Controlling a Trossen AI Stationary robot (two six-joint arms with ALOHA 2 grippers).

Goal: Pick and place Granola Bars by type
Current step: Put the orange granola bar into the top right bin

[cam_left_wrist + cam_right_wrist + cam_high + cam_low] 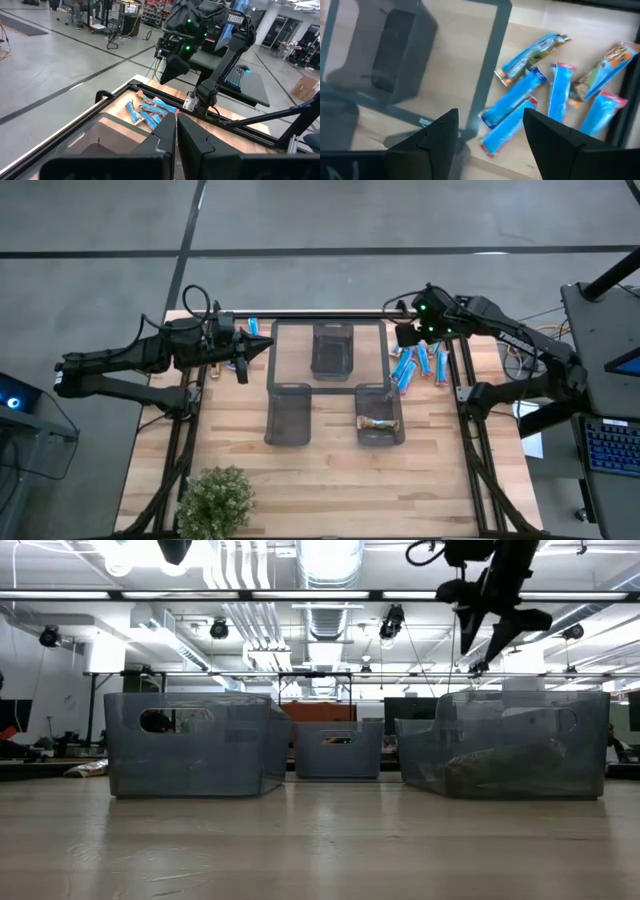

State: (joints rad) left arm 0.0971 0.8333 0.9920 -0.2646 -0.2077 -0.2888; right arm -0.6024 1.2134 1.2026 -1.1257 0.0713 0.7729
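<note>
Above the loose pile of blue foil-wrapped granola bars [520, 97] at the table's right, right gripper [490, 132] hovers, jaws open, empty. Brownish-gold bar [379, 423] lies in the dark see-through plastic right-front bin [396, 438], probably alone. Left gripper [262, 346] waits closed, far left.

The left arm reaches in from the left side of the surface, its wrist level, and the left gripper [262, 346] has its jaws pressed together, holding nothing. The right arm bends in from the far right corner, raised, and the right gripper [403, 335] hangs with jaws spread, empty.
</note>
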